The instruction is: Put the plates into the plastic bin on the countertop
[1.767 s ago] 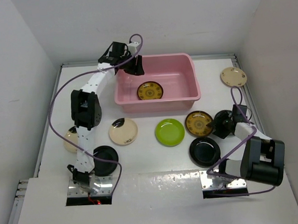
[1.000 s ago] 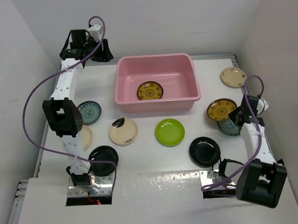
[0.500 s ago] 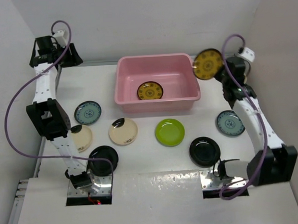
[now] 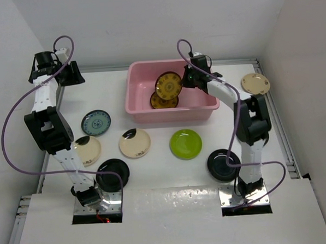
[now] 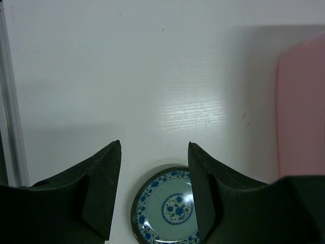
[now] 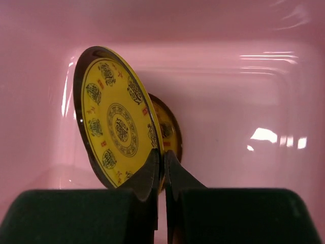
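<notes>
- The yellow-patterned dark round plate (image 4: 168, 85) hangs on edge over the large pink rectangular plastic bin (image 4: 200, 106), gripped only at a thin bit of its rim, so it could slip or swing in that grasp
- A second yellow-patterned plate (image 4: 157, 103) lies on the bin floor just below it. Let go at this height and tilt, the held plate would likely land edge-first on that one and could chip it, bounce, or end up propped against a wall instead of flat
- Lowering and levelling it looks safer, though the right arm reaches in across the bin's 3 o'clock rim and might knock it on the way down
- The right jaws are clamped on the lower rim of the held plate, nearly together with only the plate's thickness between them, and they touch nothing else
- The left jaws stand wide apart and hold nothing, above the white counter (image 4: 171, 171) at about 10 o'clock of the bin. A pale teal plate with blue flowers (image 5: 170, 208) lies on the counter below them
- Also outside the bin are a cream plate with a dark rim mark (image 4: 134, 142), a lime green plate (image 4: 185, 144), a glossy black plate (image 4: 220, 164), another black plate (image 4: 113, 172), and a beige plate (image 4: 255, 83) at 3 o'clock of the bin
</notes>
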You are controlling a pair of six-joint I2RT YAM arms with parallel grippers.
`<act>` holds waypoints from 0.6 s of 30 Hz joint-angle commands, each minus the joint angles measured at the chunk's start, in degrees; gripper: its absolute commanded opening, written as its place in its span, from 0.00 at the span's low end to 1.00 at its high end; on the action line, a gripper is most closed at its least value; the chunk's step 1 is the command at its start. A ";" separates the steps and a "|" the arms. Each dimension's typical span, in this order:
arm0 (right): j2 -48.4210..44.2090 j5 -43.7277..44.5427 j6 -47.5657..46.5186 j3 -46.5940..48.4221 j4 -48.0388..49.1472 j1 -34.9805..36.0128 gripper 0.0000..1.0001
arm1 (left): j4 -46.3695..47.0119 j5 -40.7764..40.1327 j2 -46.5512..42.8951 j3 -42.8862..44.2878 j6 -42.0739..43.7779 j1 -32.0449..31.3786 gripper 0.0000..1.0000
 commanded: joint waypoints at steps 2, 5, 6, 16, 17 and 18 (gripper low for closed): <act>7.55 -8.71 1.75 9.61 -0.34 -0.20 0.00 | -1.12 0.71 -0.81 -0.38 3.19 1.15 0.58; 10.56 -11.52 3.86 11.99 -0.25 -0.20 0.00 | -1.65 -0.43 -0.80 -0.38 3.19 1.15 0.58; 11.18 -11.88 4.39 12.08 -0.08 -0.55 0.00 | -1.65 -0.43 -0.80 -0.90 3.19 1.15 0.58; 10.40 -8.63 0.18 8.65 -3.50 -0.82 0.53 | -3.32 -2.28 -0.28 -5.73 10.21 1.15 0.62; 10.48 -8.63 -0.43 8.82 -3.77 -0.90 0.63 | -4.10 -2.28 -0.28 -7.66 12.22 1.15 0.64; 10.13 -8.63 -1.75 9.17 -4.12 -0.90 0.67 | -4.72 -2.28 -0.28 -8.72 13.11 1.15 0.66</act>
